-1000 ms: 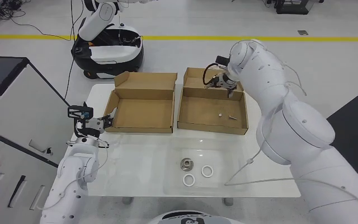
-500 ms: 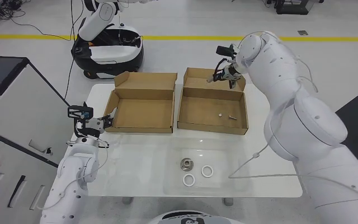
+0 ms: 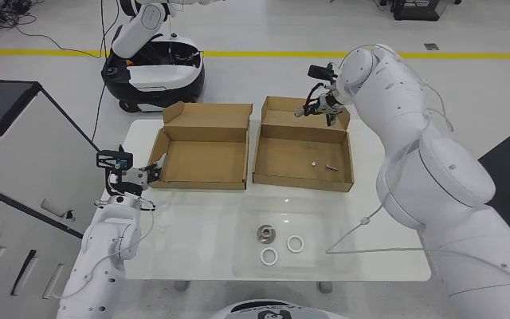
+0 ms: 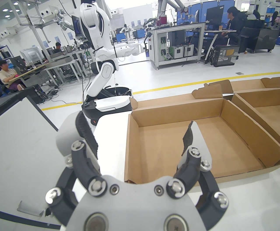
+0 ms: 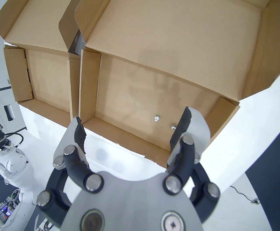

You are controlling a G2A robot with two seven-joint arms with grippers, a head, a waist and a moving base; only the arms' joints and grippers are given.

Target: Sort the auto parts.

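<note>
Left arm & right arm glossy white, rounded shells; thin white cable loops off the right. Left gripper, right gripper: silver plate, black link bars, steel screws, black ribbed pads.

Scene is evenly and brightly lit from overhead; small ceiling lamps are recorded in the left wrist view. The white table is rendered almost blown-out, with a soft sheen noted at lower centre of the top view. Only faint, diffuse shade is cast along the inner walls of the left box and right box. Straight edges are bowed in both wrist views
</note>
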